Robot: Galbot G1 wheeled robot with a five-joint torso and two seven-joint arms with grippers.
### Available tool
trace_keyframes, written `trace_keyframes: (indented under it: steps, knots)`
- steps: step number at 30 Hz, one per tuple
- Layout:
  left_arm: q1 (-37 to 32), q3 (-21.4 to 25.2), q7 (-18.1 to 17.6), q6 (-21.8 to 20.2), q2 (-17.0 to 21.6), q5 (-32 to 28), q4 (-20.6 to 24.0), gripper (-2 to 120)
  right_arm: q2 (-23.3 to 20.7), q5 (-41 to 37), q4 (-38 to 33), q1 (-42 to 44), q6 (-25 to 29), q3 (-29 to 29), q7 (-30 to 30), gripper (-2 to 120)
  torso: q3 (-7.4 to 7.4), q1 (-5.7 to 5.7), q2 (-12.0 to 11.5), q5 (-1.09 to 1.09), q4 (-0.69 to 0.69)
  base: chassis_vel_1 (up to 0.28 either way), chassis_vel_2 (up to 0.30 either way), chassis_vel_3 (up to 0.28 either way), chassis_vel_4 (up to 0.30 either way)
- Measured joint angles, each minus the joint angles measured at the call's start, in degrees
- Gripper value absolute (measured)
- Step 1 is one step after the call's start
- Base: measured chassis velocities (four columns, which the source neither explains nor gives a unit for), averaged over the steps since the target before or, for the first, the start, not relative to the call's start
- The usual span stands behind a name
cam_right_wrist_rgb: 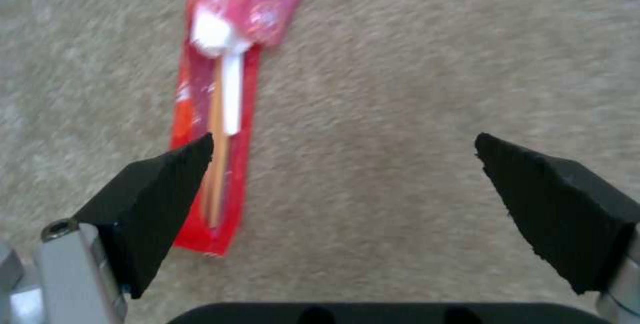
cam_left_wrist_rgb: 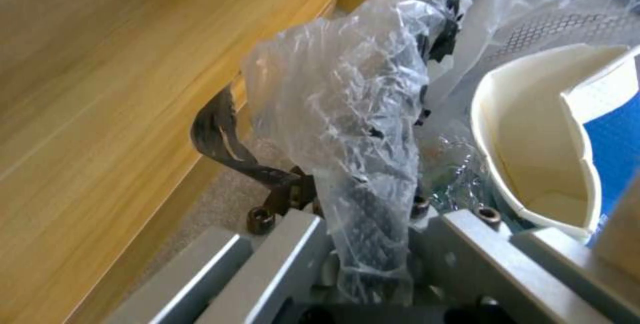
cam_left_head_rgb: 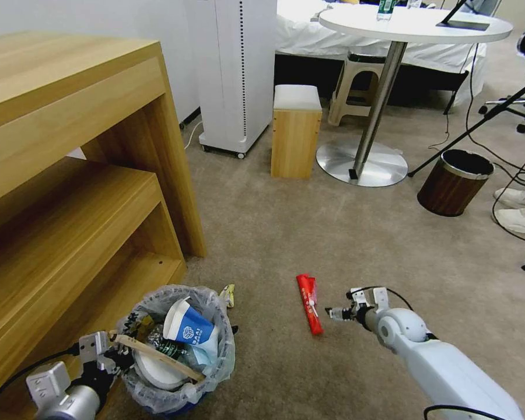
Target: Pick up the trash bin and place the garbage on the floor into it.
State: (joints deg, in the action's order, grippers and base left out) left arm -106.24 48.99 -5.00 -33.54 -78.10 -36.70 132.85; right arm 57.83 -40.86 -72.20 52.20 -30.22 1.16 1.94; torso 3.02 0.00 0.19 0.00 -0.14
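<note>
A big wooden shelf [cam_left_head_rgb: 70, 175] is seen at the far left of the head view. Just in front of it, low on the left, the trash bin [cam_left_head_rgb: 181, 350] sits on the floor [cam_left_head_rgb: 286, 233]. The bin is lined with a crinkled clear bag. Inside it a blue and white paper cup [cam_left_head_rgb: 189, 332], a wooden stick [cam_left_head_rgb: 157, 353] and something white and round are seen.

The left end effector [cam_left_head_rgb: 114, 350] is found at the bin's near left edge. In the left wrist view the left end effector [cam_left_wrist_rgb: 370, 259] is pressed together on the bin's rim and its plastic bag [cam_left_wrist_rgb: 347, 114], and the inside of the paper cup [cam_left_wrist_rgb: 533, 154] is shown up close.

More to the right, a long red packet [cam_left_head_rgb: 309, 303] lies flat on the carpet, apart from the bin. The right end effector [cam_left_head_rgb: 334, 314] is held just beside its near end. In the right wrist view the right end effector [cam_right_wrist_rgb: 343, 184] is spread wide, and nothing is held between its black pads [cam_right_wrist_rgb: 160, 189]. The red packet [cam_right_wrist_rgb: 227, 89] lies under one pad only. A white and orange stick inside the packet is made out there too.

Farther back on the right, a brown bin with a metal rim [cam_left_head_rgb: 454, 182] stands near a round white tabletop [cam_left_head_rgb: 414, 26].
</note>
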Motion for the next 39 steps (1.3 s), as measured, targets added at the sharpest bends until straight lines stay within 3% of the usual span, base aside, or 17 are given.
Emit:
trace_keyframes:
  steps: [9,21,32,39]
  knots:
    - [0.6,0.0,-0.1,0.1,-0.4,0.0,-0.8,1,2.8,2.3,2.0,-3.2,0.4,-3.8,1.0,100,0.0,0.0,0.0,-0.01,0.01,0.0,0.0,0.0,0.0]
    - [0.5,0.1,-0.3,0.4,-0.7,0.0,-0.9,1,10.8,7.2,14.6,-9.9,5.9,-8.9,4.2,100,0.0,0.0,0.0,0.0,0.02,0.0,0.0,0.0,0.0]
    - [0.7,0.3,-0.4,0.9,-0.6,-0.1,-0.8,1,11.9,8.2,17.5,-10.1,8.2,-8.3,4.0,95,0.0,0.0,0.0,0.0,0.01,0.0,0.0,0.0,0.0]
    - [0.6,0.2,-0.5,1.4,-0.7,-0.1,-0.8,1,11.7,8.9,19.1,-10.1,10.1,-7.6,3.8,75,-0.02,0.0,0.0,-0.02,0.01,0.0,0.0,0.0,0.0]
